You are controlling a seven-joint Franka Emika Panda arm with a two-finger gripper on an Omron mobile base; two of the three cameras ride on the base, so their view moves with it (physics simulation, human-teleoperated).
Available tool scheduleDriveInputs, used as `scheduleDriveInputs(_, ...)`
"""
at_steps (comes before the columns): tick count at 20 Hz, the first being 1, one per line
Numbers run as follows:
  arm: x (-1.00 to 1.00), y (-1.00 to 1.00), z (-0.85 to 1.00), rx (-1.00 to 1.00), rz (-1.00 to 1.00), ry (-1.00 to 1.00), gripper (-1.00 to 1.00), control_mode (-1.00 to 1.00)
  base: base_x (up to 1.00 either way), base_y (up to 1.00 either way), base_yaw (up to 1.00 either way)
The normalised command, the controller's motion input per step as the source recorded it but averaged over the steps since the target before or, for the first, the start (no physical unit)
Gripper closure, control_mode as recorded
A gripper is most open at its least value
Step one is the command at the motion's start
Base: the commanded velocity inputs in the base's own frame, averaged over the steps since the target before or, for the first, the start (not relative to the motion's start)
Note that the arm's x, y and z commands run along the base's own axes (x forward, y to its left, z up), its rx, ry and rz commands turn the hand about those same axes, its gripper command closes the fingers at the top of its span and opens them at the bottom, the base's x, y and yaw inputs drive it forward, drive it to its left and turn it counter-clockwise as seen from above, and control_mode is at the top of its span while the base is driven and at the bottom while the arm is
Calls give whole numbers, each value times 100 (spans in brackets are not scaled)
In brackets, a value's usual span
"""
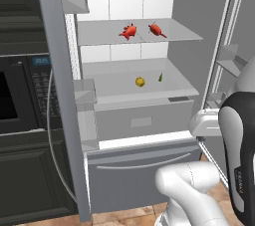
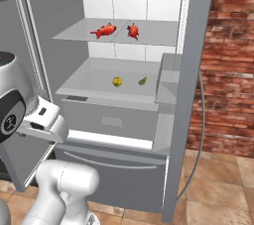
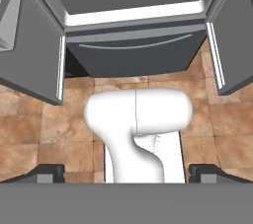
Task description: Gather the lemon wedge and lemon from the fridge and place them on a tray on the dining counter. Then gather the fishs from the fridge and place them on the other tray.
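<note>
My fridge (image 1: 144,180) looks matt grey metal outside, smooth white plastic inside; beside it a rough red brick wall (image 2: 230,60), below it glossy brown tile floor (image 3: 29,134)

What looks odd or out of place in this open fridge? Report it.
Two small red-orange fish lie bare on the pale grey upper shelf, unwrapped. A small round yellow lemon and a small green wedge sit loose below. Nothing is spilled or damaged.
</note>
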Motion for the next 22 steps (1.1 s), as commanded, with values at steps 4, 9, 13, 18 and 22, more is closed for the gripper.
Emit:
scheduleDriveInputs(4,0,0,0,0,0,0,-100,-100,0,0,0)
scheduleDriveInputs(9,0,0,0,0,0,0,-100,-100,0,0,0)
scheduleDriveInputs(13,0,0,0,0,0,0,-100,-100,0,0,0)
scheduleDriveInputs(18,0,0,0,0,0,0,-100,-100,0,0,0)
scheduleDriveInputs(22,0,0,0,0,0,0,-100,100,3,1,-1)
